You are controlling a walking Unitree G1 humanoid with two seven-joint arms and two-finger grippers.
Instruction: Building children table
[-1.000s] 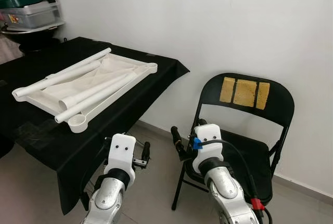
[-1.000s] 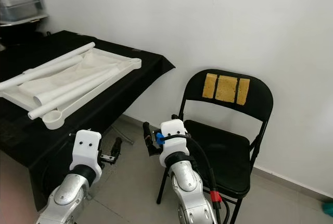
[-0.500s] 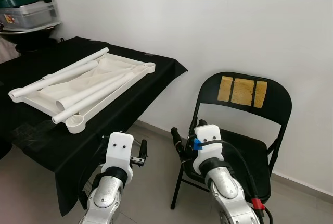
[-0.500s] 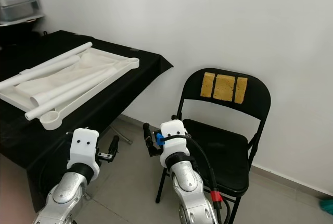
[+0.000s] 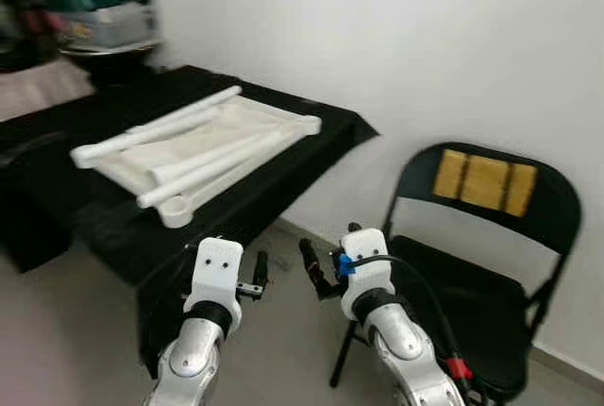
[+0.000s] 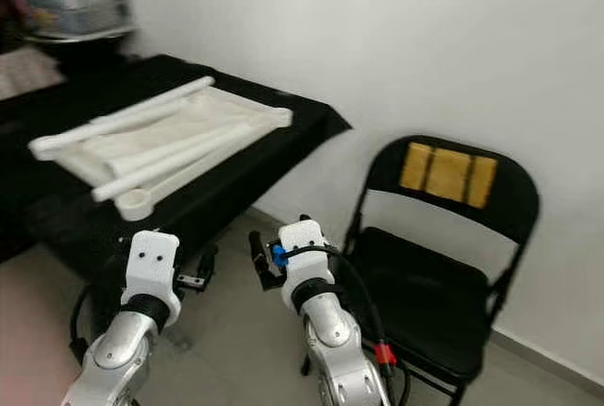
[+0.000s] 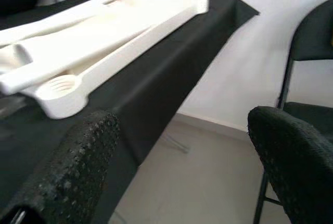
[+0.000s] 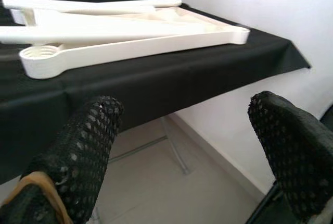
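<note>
A white tabletop (image 5: 212, 137) lay upside down on a table covered with a black cloth (image 5: 104, 217), and several white legs (image 5: 156, 127) lay loose on top of it, some crossing its frame. A round threaded socket (image 7: 58, 86) at the near corner of the tabletop was empty. To the right of the table, near the white wall (image 5: 396, 38), stood a black folding chair (image 5: 472, 264) with a yellow patch (image 5: 484, 182) on its backrest. Both arms were raised in front of the robot, low and short of the table edge. The left gripper (image 7: 182, 166) had its fingers spread wide and held nothing, pointing toward the table edge and the floor (image 7: 197, 182). The right gripper (image 8: 182, 156) was also spread wide and empty, facing the table from just beside the chair. On a shelf behind the table stood some blurred containers (image 5: 99, 24).
</note>
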